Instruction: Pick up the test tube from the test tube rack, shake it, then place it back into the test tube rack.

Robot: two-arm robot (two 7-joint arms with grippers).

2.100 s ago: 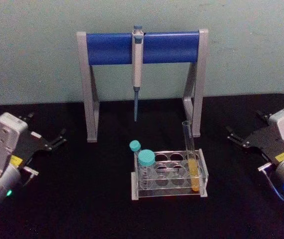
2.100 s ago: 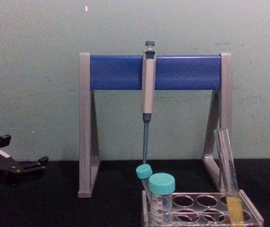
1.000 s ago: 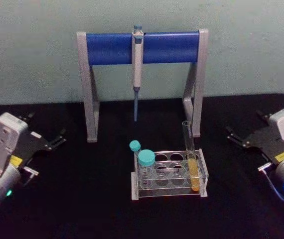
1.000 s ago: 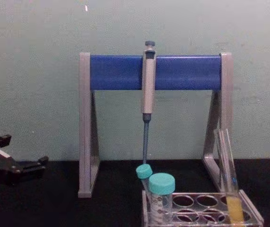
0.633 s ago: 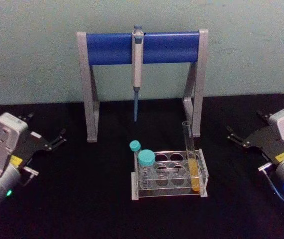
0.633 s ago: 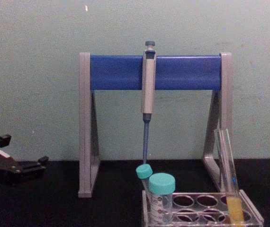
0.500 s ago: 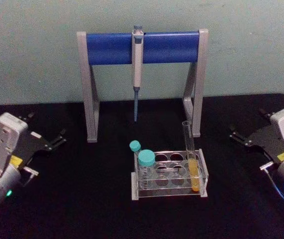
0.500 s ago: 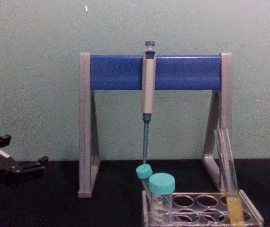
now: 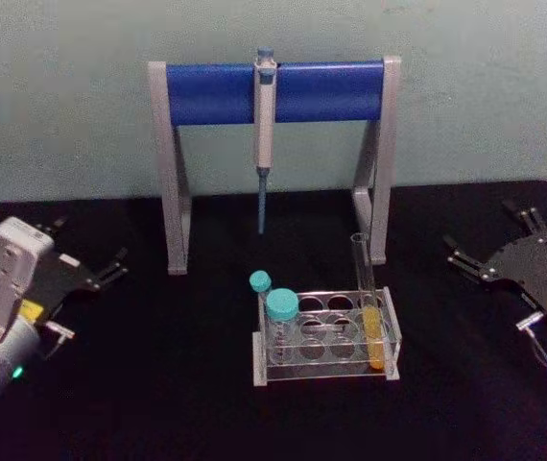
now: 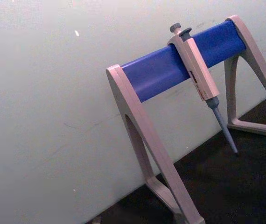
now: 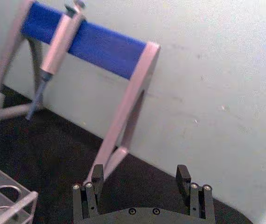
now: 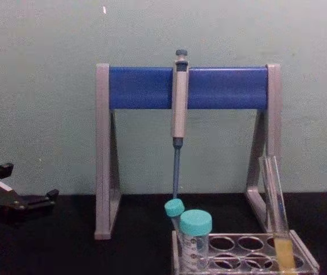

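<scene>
— Where's the test tube (image 9: 368,303)?
— Leaning at the right end of the test tube rack (image 9: 323,376). Right hand (image 9: 480,230) spread, well apart; left hand (image 9: 89,240) spread, far left
— Handling?
— Probably light, slick, breakable: pinch the bare upper glass gently

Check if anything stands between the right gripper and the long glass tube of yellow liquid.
Nothing visible: only black tabletop lies between the open right gripper and the long clear glass tube at the clear plastic rack's right end. Left gripper parked far left.
</scene>
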